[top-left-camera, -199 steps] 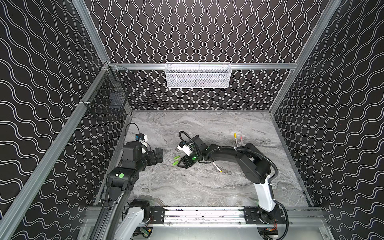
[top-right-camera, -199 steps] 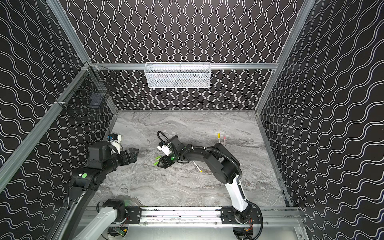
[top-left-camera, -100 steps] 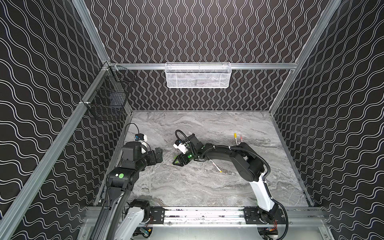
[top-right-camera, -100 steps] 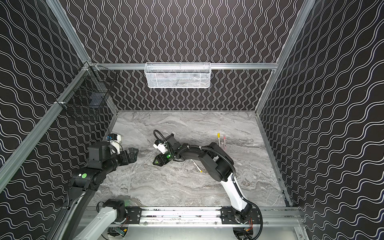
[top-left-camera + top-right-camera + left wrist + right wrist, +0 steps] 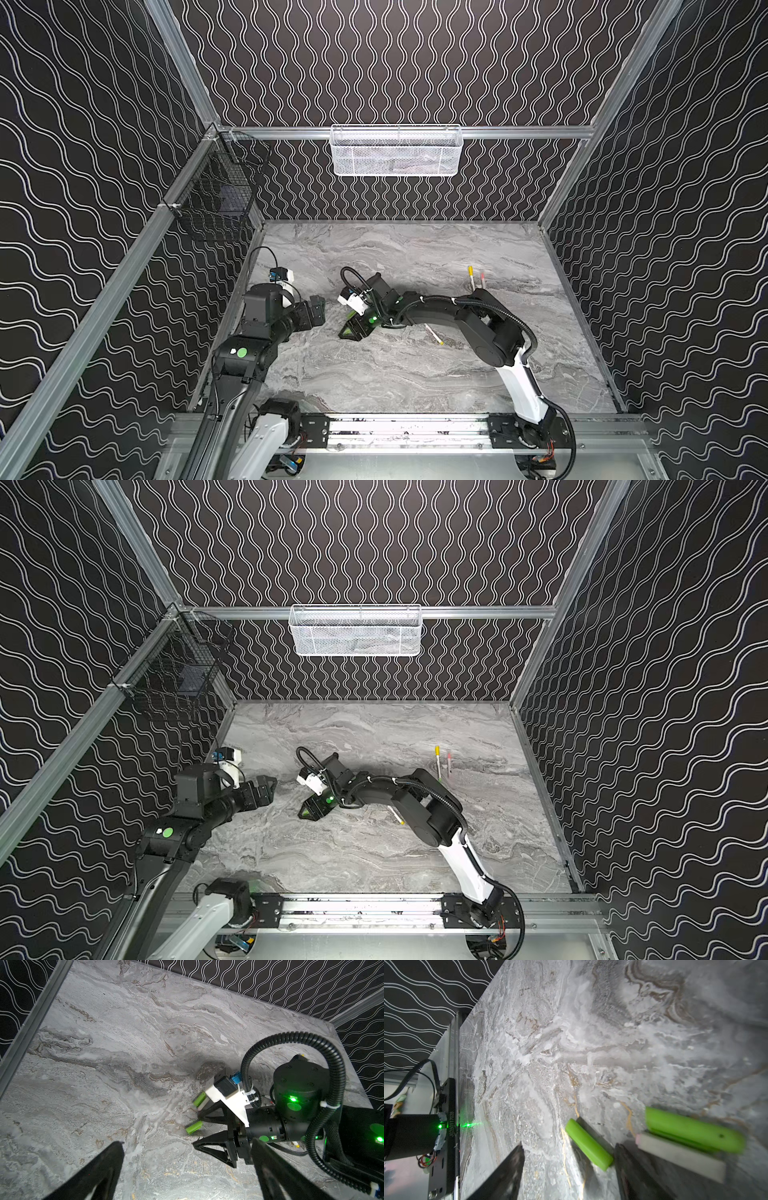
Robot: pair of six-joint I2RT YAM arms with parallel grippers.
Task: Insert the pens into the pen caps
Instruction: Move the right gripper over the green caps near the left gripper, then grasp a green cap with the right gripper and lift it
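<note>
Wavy black walls (image 5: pixel 395 62), grey marble floor (image 5: pixel 374 374), mesh basket (image 5: pixel 397 160)

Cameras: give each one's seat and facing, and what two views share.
Top views: high over the base rail, looking down on the marble table; left arm and right arm show.
Left wrist: on the left arm, looking past the open left gripper at the right gripper.
Right wrist: on the right arm, looking between its open fingers at a lime green cap.
Shared: both wrist views show that cap.
</note>
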